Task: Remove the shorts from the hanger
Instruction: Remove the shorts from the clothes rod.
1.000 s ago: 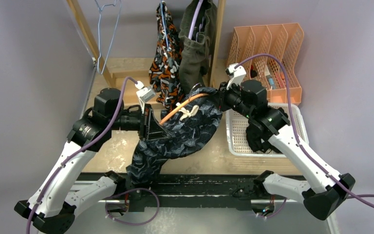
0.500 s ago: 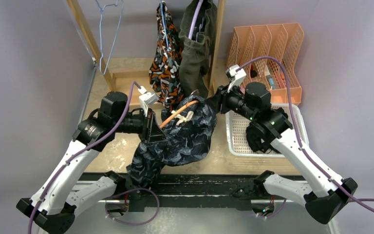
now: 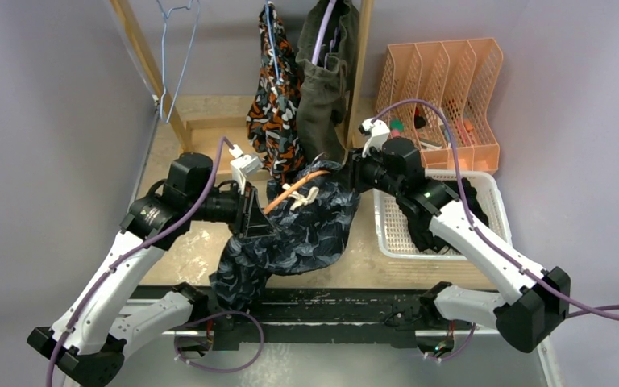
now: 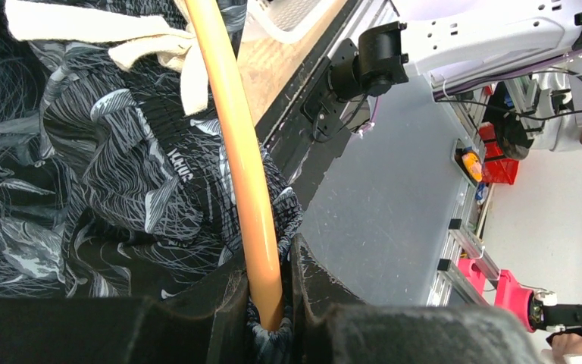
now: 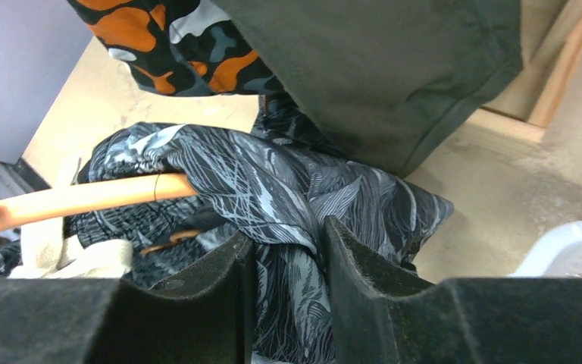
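The dark navy shorts with pale print [image 3: 298,234] hang on an orange hanger [image 3: 294,185] held between my arms above the table. My left gripper [image 3: 250,216] is shut on the hanger's end [image 4: 261,250], with navy fabric around it [image 4: 106,167]. My right gripper [image 3: 353,173] is closing on a fold of the navy shorts [image 5: 295,250]; the hanger bar [image 5: 83,199] shows at left. The camo shorts [image 3: 272,113] and olive-green shorts [image 3: 322,81] hang on the wooden rack behind. The black shorts [image 3: 439,214] lie in the white basket [image 3: 391,222].
A wooden rack frame [image 3: 141,60] with an empty wire hanger [image 3: 173,48] stands at the back left. An orange file organiser [image 3: 451,85] stands at the back right behind the basket. The black rail [image 3: 330,298] runs along the table's near edge.
My right gripper has moved down. My left gripper shifted slightly down, and the shorts still hang between the two grippers.
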{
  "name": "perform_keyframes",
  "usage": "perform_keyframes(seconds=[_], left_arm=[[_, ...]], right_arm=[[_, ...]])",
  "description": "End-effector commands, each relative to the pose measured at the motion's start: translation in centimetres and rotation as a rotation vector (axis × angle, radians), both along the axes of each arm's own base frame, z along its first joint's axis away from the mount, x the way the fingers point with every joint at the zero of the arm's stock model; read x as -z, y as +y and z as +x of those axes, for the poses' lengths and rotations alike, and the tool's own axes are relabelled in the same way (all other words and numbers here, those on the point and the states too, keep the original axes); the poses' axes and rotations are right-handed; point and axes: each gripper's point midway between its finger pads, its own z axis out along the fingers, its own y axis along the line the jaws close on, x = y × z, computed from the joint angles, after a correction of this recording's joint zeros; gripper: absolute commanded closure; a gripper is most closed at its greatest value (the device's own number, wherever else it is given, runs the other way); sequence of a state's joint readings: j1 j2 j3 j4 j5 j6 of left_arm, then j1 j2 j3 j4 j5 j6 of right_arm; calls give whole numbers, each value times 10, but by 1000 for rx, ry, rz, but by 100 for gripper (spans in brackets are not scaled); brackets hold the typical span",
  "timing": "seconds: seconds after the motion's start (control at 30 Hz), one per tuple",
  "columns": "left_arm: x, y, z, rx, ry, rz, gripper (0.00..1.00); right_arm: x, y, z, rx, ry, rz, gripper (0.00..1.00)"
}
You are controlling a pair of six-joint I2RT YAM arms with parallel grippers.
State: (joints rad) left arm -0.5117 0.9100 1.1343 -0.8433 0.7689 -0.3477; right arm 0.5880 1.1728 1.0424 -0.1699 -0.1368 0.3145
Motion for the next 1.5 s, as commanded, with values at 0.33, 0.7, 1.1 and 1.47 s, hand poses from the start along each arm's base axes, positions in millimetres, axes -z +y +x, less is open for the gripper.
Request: perform_keyframes(seconds=[0.33, 0.7, 1.1, 1.47], left_arm=[[-23, 4, -9, 31, -118, -43, 100], [-58, 3, -21, 73, -206, -141, 100], [-69, 2, -12, 64, -267, -131, 100], [-95, -10, 5, 39, -350, -235, 100]], right_arm=[[-31, -56, 39, 328, -79, 121, 94], [23, -76, 55, 364, 52, 22, 86], [67, -81, 46, 389, 164, -16, 84], [49, -97, 39, 514, 90, 104, 84]])
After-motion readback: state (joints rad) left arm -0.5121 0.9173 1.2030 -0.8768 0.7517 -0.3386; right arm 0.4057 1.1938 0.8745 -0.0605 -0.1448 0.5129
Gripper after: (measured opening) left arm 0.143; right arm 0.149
